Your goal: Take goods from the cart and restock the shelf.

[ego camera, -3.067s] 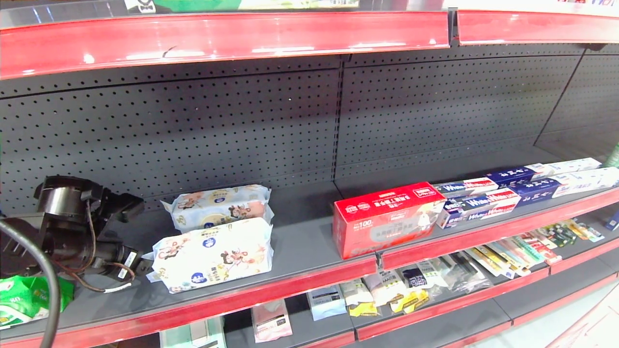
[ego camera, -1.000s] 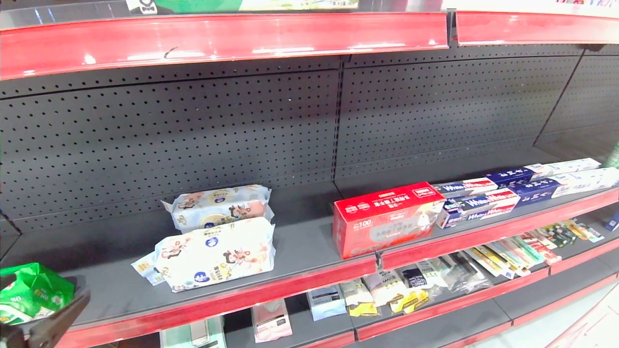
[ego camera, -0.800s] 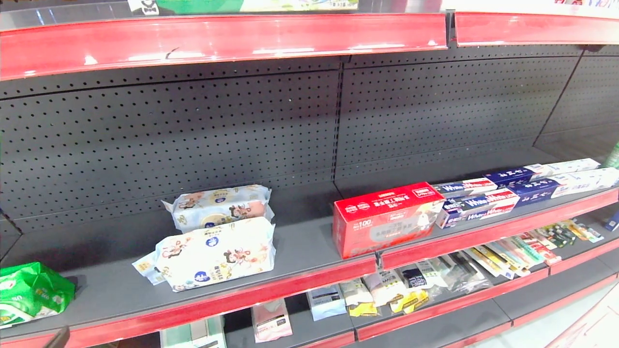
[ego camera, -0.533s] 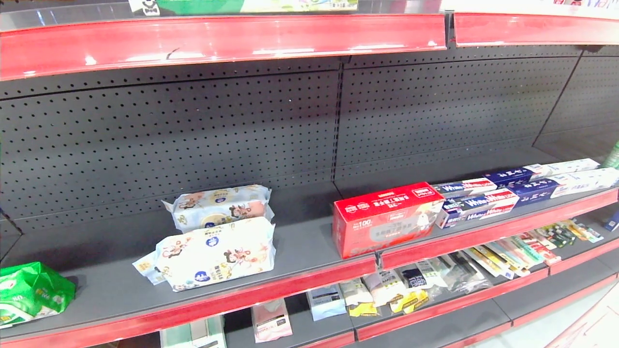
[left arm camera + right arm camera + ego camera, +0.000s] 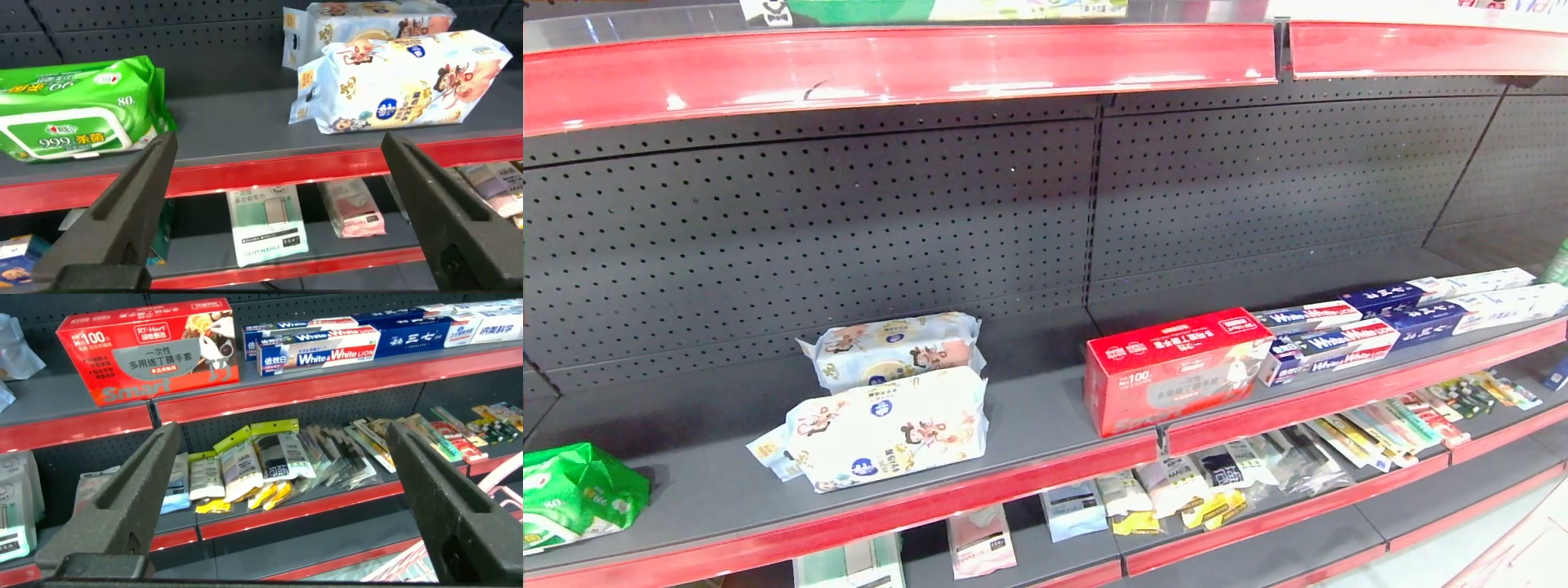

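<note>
White printed wipes packs [image 5: 886,429] lie on the grey shelf [image 5: 1029,408], with a green wipes pack [image 5: 78,110] to their left. My left end effector [image 5: 279,143] and right end effector [image 5: 283,429] are both spread wide and hold nothing. I judge I am between placements: next I must turn to the cart and grasp another item.

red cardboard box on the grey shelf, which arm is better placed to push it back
Right, likely. The open right gripper faces the red cardboard box; the open left gripper faces the green wipes pack and white patterned packs, further to the robot's left.
</note>
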You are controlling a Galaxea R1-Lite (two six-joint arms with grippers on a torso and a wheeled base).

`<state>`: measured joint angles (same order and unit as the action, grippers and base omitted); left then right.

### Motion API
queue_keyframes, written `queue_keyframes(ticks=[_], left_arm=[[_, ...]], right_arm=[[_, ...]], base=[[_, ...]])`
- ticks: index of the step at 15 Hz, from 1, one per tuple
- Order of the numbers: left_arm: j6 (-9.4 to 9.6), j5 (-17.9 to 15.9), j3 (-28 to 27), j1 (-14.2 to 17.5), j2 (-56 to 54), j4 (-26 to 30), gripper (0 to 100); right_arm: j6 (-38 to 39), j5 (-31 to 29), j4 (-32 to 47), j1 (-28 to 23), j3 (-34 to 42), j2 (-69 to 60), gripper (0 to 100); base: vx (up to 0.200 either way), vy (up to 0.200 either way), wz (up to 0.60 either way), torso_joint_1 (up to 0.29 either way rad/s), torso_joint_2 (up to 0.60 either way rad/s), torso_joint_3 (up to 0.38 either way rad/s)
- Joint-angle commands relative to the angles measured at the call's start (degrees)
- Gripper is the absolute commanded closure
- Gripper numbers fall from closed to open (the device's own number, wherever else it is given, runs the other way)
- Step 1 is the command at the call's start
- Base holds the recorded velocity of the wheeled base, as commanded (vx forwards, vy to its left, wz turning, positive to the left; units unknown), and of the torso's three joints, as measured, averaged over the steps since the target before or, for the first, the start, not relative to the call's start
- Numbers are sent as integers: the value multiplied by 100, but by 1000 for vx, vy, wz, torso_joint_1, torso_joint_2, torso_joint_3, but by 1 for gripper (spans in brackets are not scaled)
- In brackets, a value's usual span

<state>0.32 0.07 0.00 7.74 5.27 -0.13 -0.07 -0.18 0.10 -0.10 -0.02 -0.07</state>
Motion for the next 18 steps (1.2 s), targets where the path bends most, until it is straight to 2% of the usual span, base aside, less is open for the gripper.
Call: queue_keyframes(ticks=[1,5,8,10,18], left_arm=[[3,1,0,-9,18,-4,0],[21,-42,0,-9,18,-4,0],[21,-42,0,-185,45,-4,0],[21,-42,0,-370,53,-4,0],[12,-42,0,-519,27,-4,0]], right_arm=[[-1,1,-1,1,2,7,0],[-1,1,-1,1,2,7,0],[-10,18,-1,1,2,7,0],[-72,80,-1,10,-6,7,0],[-72,80,-1,10,-6,7,0]], base=[[0,0,0,0,0,0],[0,0,0,0,0,0],[0,0,0,0,0,0],[0,0,600,2,7,0],[0,0,600,5,0,1]])
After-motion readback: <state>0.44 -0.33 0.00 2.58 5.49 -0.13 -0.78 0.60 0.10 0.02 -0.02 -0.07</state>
